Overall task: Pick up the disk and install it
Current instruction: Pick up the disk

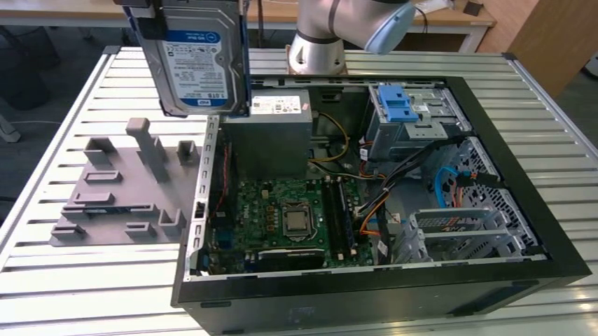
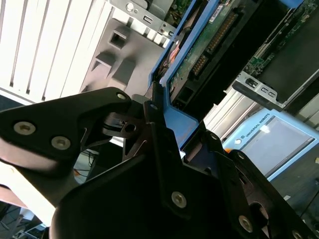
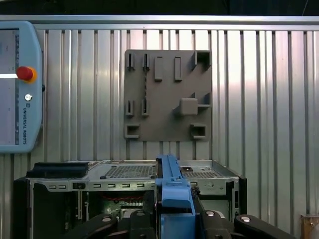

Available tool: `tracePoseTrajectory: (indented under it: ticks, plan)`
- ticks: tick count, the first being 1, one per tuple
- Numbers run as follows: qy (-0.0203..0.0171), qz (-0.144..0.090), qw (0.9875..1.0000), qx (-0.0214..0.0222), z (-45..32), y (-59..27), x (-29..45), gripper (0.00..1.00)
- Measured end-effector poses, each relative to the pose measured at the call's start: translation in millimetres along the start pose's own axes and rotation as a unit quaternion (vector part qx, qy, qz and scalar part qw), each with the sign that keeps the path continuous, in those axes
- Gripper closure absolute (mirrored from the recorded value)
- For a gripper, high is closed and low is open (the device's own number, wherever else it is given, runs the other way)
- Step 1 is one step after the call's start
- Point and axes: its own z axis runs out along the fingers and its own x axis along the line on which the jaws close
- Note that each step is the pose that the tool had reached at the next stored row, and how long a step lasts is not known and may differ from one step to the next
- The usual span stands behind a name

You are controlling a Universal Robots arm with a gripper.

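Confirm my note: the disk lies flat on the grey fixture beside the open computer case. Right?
No. The exterior view shows the disk held upright above the grey fixture, clamped by the gripper, beside the open computer case.

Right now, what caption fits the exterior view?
Disk held aloft, upright, with grey fixture plate and open computer case below.

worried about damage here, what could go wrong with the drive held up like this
The black gripper clamps the flat silver disk by its blue plastic rail, so it might slip or twist. Loose orange and blue cables cross the open black computer case and could snag it.
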Motion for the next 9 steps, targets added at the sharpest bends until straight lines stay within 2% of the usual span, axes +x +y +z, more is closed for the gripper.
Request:
tracePoseTrajectory:
  ticks: [1, 9]
  plan:
    - [-0.0014, 0.0, 1.0, 0.0, -0.1, -0.8, 1.1, 0.64]
    - [-0.0016, 0.0, 1.0, 0.0002, -0.3, -5.8, 6.6, 0.64]
